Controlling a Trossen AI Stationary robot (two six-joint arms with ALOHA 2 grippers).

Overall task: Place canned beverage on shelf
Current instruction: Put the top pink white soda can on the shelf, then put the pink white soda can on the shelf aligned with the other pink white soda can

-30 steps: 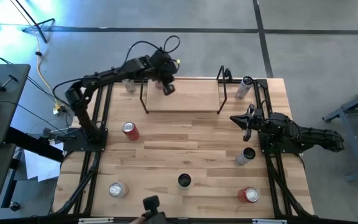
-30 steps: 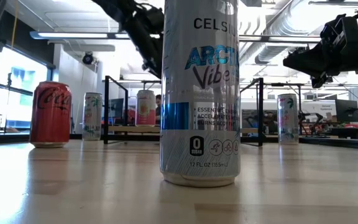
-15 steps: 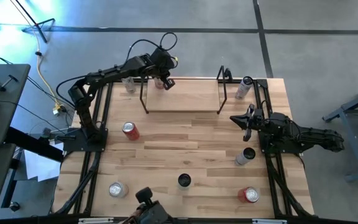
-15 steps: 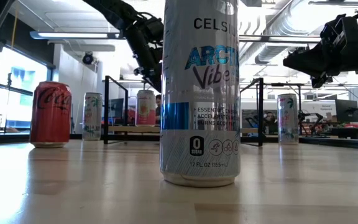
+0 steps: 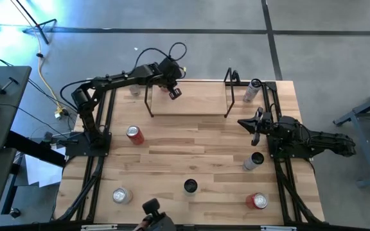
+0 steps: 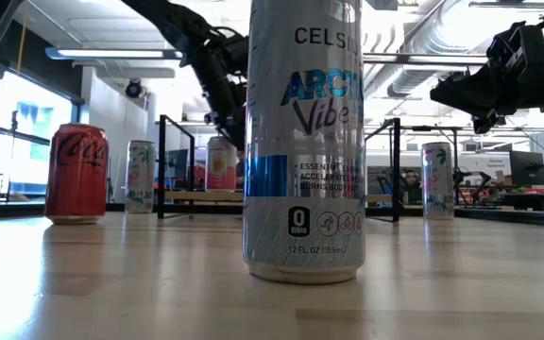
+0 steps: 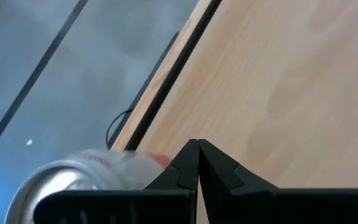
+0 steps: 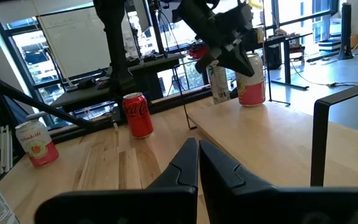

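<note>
A pink can [image 8: 252,87] stands upright on its base on the shelf [image 5: 191,102], near the shelf's far left corner; it also shows in the low view [image 6: 221,163] and the left wrist view [image 7: 86,177]. My left gripper [image 5: 174,93] is shut and empty. It slants down just over and beside the can's top [image 8: 241,67]. My right gripper [image 5: 241,122] waits shut and level at the table's right side, holding nothing. My left gripper slants down from the table's left with its shut fingers [image 7: 185,168] close against the pink can's upper side [image 7: 129,165]. I cannot tell whether they touch it. The can stands upright on the shelf.
Loose cans stand about the table: a red cola can [image 5: 133,134], a silver one [image 5: 121,195], a tall Celsius can [image 5: 190,186] near the front edge, a grey one [image 5: 254,160], a red one [image 5: 259,201], and two [image 5: 133,88] [image 5: 253,90] beside the shelf's black uprights.
My left gripper has sunk toward the shelf and come down beside the pink can's top, its wrist turning a little. The pink can has stayed upright in its place on the shelf.
</note>
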